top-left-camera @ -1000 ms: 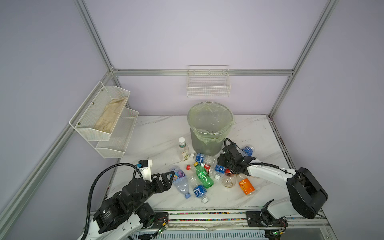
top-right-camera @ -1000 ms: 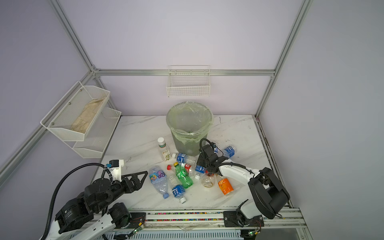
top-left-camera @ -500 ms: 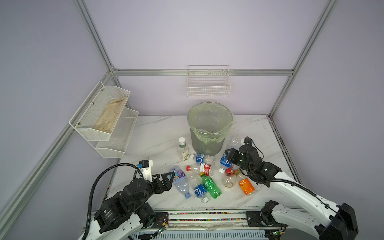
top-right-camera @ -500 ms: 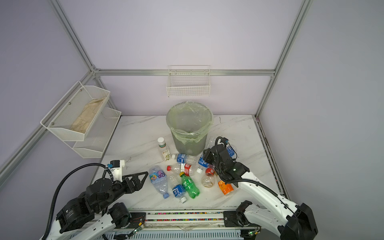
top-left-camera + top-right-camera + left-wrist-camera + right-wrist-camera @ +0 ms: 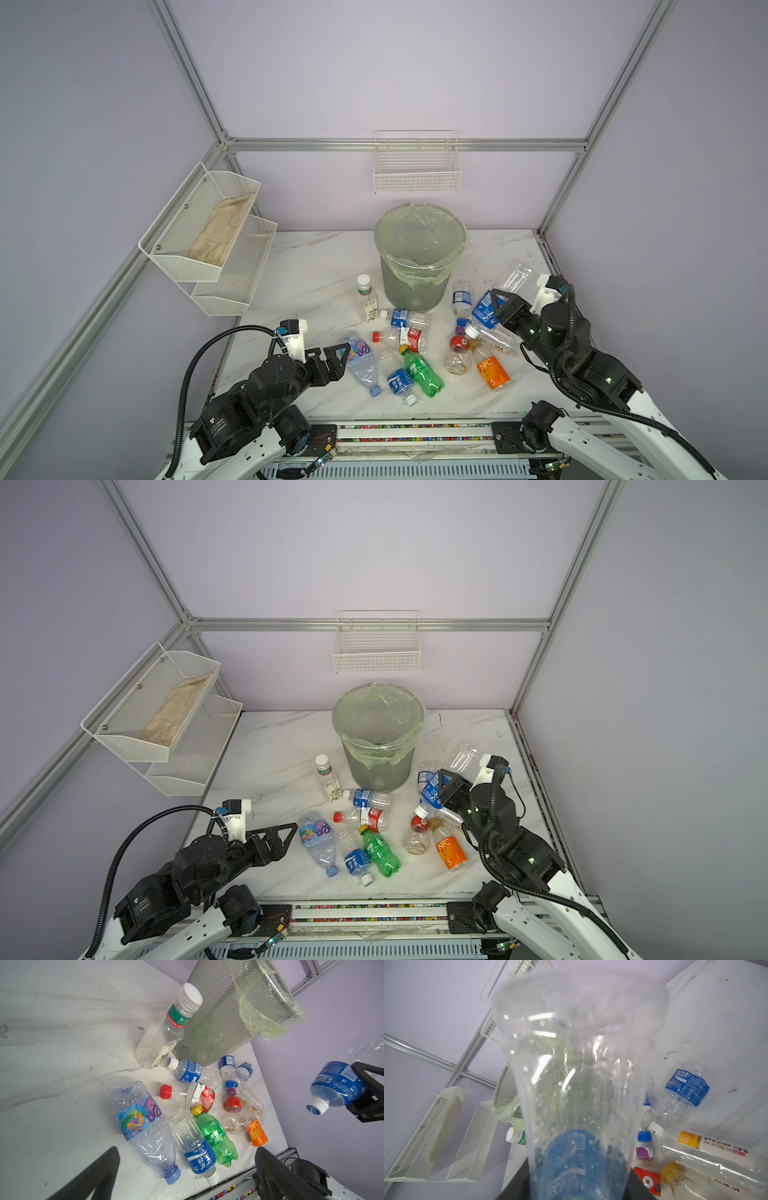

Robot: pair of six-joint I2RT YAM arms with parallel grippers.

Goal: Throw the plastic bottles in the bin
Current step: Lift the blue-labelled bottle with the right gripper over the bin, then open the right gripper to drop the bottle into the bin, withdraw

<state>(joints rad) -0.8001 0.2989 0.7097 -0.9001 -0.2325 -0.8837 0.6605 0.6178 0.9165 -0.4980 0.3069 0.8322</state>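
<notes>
Several plastic bottles lie in a heap in front of the bin (image 5: 411, 286) (image 5: 378, 771) (image 5: 218, 1022), among them a green-tinted one (image 5: 422, 370) (image 5: 216, 1134) and an orange-labelled one (image 5: 490, 370). My right gripper (image 5: 505, 305) (image 5: 451, 787) (image 5: 577, 1184) is shut on a blue-labelled clear bottle (image 5: 484, 309) (image 5: 430, 793) (image 5: 336, 1086) (image 5: 577, 1084), held tilted above the table right of the bin, cap down. My left gripper (image 5: 336, 361) (image 5: 282, 839) (image 5: 187, 1151) stands open and empty, low at the heap's left edge, next to a big clear bottle (image 5: 361, 361).
One white-capped bottle (image 5: 366, 297) stands upright left of the bin. A white wire basket (image 5: 417, 170) hangs on the back wall. A two-tier mesh shelf (image 5: 208, 237) holding a cloth juts from the left wall. A metal rail (image 5: 415, 432) runs along the table's front edge.
My right gripper closed on the blue-labelled bottle in the heap and carried it up and to the right. The green bottle shifted slightly. The left arm stayed still.
</notes>
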